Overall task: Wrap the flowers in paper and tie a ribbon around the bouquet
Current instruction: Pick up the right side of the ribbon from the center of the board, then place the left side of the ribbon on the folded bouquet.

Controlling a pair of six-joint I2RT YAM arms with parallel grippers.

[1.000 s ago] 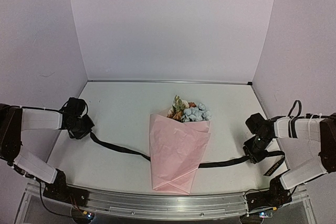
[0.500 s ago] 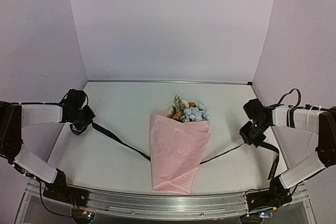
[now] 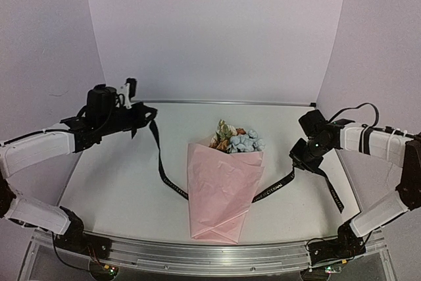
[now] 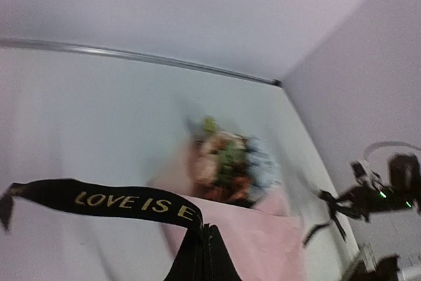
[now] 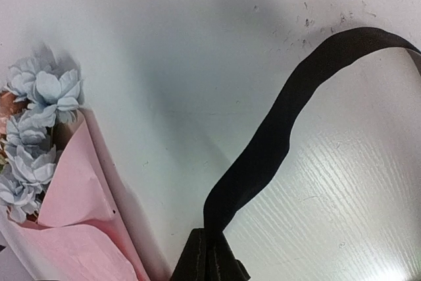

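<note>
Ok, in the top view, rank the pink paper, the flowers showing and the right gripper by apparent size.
Largest: pink paper. The flowers and the right gripper look about alike. The gripper may sit nearer the camera, so they are not ranked.

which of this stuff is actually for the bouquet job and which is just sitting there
For the job:
- pink paper cone
- flowers in its wide end
- black ribbon crossing under the cone
- left tool and right tool, each shut on the ribbon

Just there:
- white table
- metal rail at its near edge
- right arm's cable loop
</note>
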